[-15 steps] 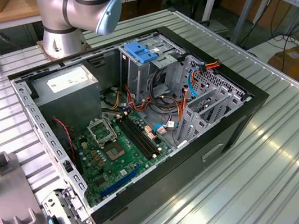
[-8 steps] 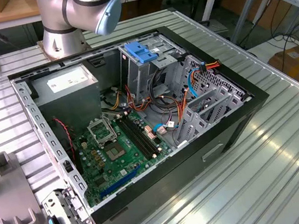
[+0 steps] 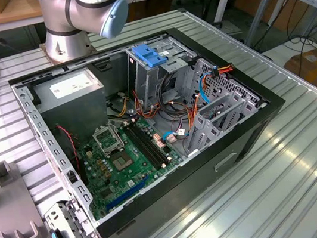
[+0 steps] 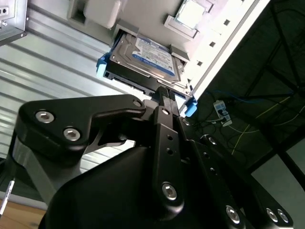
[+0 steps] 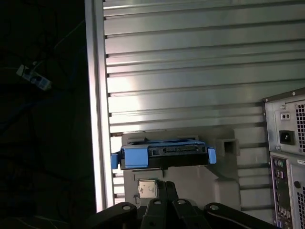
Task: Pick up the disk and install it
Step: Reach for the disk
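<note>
The disk (image 4: 145,57) is a silver-grey hard drive with a white and blue label and blue carrier rails. It rests in a grey holder (image 4: 188,16) on the ribbed metal table. In the first wrist view I see the disk (image 5: 162,155) edge-on, with its connector side facing me. My gripper (image 4: 164,93) hovers just in front of that edge, apart from it, and its black fingers (image 5: 162,191) are pressed together with nothing between them. Across the table, the open computer case (image 3: 148,132) lies on its side, with its metal drive cage (image 3: 157,74) under a blue latch.
The case's back panel (image 5: 286,157) stands close beside the holder. The table's edge rail (image 5: 97,105) runs along the holder's other side, with dark floor and cables beyond. A grey fixture (image 3: 4,210) and a metal bracket (image 3: 67,230) hinged open on the case's back edge lie at the exterior view's left.
</note>
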You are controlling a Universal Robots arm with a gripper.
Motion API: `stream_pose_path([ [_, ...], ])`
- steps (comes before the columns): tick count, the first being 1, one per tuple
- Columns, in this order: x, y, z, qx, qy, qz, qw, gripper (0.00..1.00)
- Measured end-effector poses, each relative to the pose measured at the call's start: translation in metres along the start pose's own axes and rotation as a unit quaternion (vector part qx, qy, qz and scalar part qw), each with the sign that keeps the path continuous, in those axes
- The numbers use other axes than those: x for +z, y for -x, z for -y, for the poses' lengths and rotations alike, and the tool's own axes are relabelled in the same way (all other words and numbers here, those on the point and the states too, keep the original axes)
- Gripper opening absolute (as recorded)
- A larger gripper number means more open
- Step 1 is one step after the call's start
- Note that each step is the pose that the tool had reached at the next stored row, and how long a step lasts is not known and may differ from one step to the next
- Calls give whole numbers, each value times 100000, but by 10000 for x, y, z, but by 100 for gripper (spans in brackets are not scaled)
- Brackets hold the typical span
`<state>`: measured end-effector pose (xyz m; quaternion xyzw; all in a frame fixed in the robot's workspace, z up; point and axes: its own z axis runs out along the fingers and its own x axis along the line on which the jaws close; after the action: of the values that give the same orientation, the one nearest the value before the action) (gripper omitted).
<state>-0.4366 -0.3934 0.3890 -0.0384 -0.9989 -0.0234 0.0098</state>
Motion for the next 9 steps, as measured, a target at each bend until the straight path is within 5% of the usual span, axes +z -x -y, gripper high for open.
stream_pose_path([
  [6,25,-166,-71,5,50,-119,100000,11],
  [9,29,-195,-78,3,54,-123,100000,11],
])
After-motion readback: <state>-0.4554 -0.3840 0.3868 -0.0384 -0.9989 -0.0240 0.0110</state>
